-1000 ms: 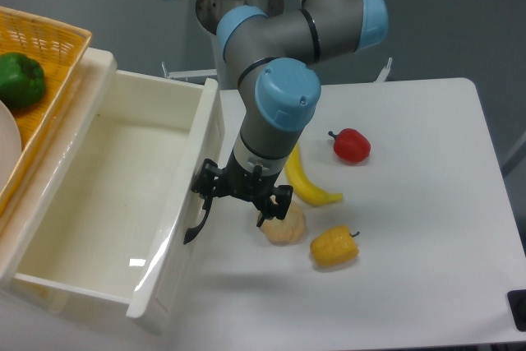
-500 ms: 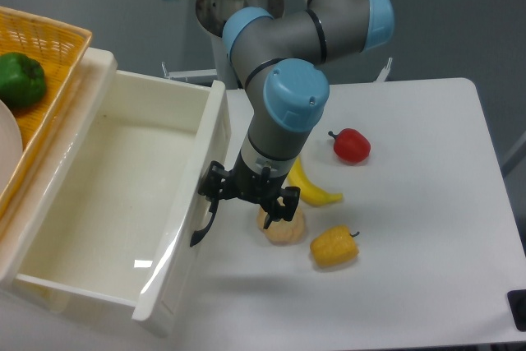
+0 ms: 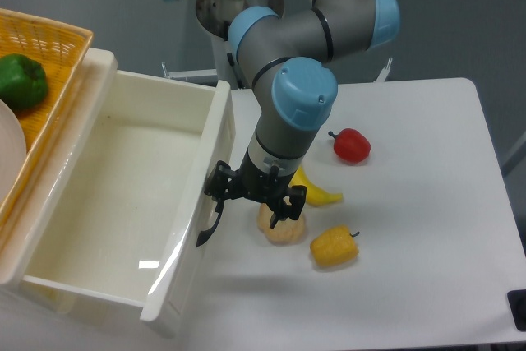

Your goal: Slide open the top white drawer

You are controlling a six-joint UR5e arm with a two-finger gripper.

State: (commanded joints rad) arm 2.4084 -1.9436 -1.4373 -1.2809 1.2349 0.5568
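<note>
Because its interior is exposed almost to the back wall, the top white drawer is judged to be well extended: it projects from the cabinet at the left edge of the desk, its panelled front turned toward the desk's middle. The curved black handle stands out from that front, which gives the arm something to pull on. The gripper hangs just beside the handle, with one finger seemingly hooked at or behind it; whether the jaws are clamped or merely spread cannot be told from this view. The wrist points down at a slight tilt, which suits a sideways drag along the drawer's travel.

A pale round item lies directly under the gripper's far finger, close enough to be nudged if the pull continues. A banana, a yellow pepper and a red pepper sit toward the desk's centre. A yellow woven basket with a green pepper rests on the cabinet top.
</note>
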